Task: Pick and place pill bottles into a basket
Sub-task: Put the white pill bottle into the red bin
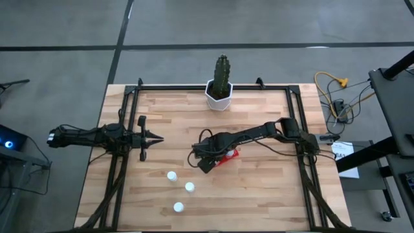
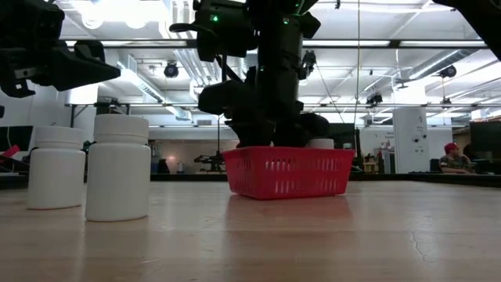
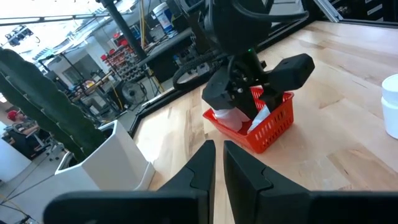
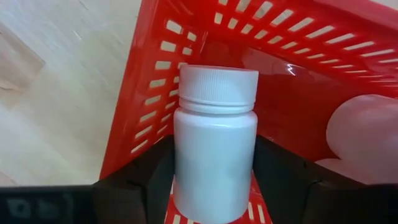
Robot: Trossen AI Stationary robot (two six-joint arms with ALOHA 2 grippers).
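Pale wooden planks make up the bench (image 1: 259,188), which sits inside a dark metal frame on a grey floor, with a workshop hall of ceiling lights and racks behind it.

Over the middle of the bench, the right gripper (image 4: 214,186) has its fingers (image 4: 283,177) clamped on either side of a small white cylindrical plastic pill bottle (image 4: 214,149) with a ribbed round cap. The bottle lies on its side between them, inside the bright red rectangular plastic basket (image 4: 155,81) with low meshed walls. Another white rounded shape, blurred, lies in the basket just beside the held bottle. In the high view the right gripper (image 1: 206,160) covers most of the basket (image 1: 229,155), and its arm runs back to the bench's right side.

3 more white capped pill bottles (image 1: 172,175) stand upright on the bare planks near the front of the bench, well apart from the basket; the low view shows 2 of them (image 2: 117,168) side by side.

At the left of the bench, the left gripper (image 1: 154,137) hangs with its fingers (image 3: 202,165) pressed together, holding nothing and pointing toward the basket (image 3: 273,124).

At the far edge stands a tall green cactus (image 1: 222,74) in a white faceted pot (image 1: 218,98).
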